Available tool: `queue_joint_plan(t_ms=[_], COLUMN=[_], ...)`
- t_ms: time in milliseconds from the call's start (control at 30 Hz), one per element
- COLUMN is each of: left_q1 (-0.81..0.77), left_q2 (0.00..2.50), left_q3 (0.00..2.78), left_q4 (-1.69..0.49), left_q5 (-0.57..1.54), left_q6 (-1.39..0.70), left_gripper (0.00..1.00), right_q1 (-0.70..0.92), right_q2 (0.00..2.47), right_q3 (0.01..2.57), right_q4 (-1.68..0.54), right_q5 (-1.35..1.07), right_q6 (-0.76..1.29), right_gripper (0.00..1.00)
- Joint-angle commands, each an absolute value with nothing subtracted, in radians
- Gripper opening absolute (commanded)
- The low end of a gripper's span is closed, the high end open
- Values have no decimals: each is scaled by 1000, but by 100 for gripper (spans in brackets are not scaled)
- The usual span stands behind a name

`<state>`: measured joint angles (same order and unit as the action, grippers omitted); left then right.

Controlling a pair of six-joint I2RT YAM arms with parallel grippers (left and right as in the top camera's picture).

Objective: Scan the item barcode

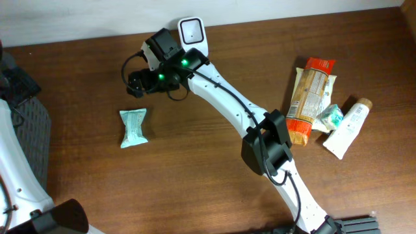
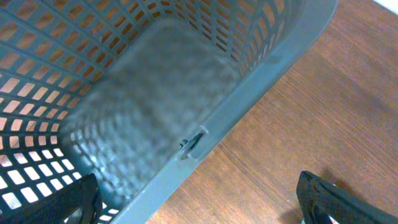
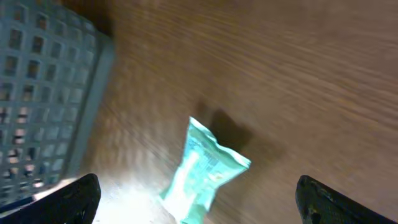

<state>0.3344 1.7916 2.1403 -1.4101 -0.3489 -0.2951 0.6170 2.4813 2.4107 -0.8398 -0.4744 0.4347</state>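
Overhead: teal packet (image 1: 133, 127) is lying loose on the table (image 1: 195, 162), scanner (image 1: 192, 31) well behind it.

Left wrist: left fingers (image 2: 326, 196) are hanging spread, empty, by the basket (image 2: 249, 106).

Right wrist: right fingers (image 3: 329, 199) are gaping above the packet, holding nothing. I'm guessing pickup's next: pinch, then barcode toward scanner.

The teal packet (image 3: 205, 171) is blurred in the right wrist view, print unreadable, its lower end cut by the bottom edge. The basket (image 2: 249, 93) shows a blurred floor. Overhead, the right arm (image 1: 227, 104) hides the lower part of the scanner (image 1: 193, 32).
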Motion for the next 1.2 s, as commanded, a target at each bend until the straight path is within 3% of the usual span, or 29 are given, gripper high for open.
queue_joint_plan(t_ms=[0,300,400,467,533,567,600,633,900,1100,1167], left_q1=[337,337,337,337,337,337,337,337,337,337,337], left_q2=[1787,1787,1787,1787,1787,1787,1787,1787,1787,1787,1787], left_q3=[2148,2148,2148,2148,2148,2148,2148,2148,2148,2148,2148], left_q4=[-1408,-1408,-1408,-1408,-1408,-1408,-1408,-1408,-1408,-1408,-1408], left_q5=[-356,-356,-356,-356,-356,-356,-356,-356,-356,-356,-356], left_q6=[-298,-298,-298,-298,-298,-298,-298,-298,-298,-298,-298], left_gripper=[99,99,99,99,99,99,99,99,99,99,99], right_q1=[622,661,701,700,701,700,700,700,595,449,442], right_q2=[2577,2690,2711,2711,2711,2711,2711,2711,2563,2505,2506], right_q3=[2425,2424,2424,2424,2424,2424,2424,2424,2429,2423,2423], right_q4=[-788,-723,-715,-713,-724,-731,-737,-741,-886,-1299,-1375], right_q5=[-623,-647,-620,-620,-621,-622,-622,-623,-532,-450,-432], right_q6=[534,630,630,642,641,641,641,641,527,525,411], right_gripper=[99,99,87,73,47,22,8,4,4,4,4])
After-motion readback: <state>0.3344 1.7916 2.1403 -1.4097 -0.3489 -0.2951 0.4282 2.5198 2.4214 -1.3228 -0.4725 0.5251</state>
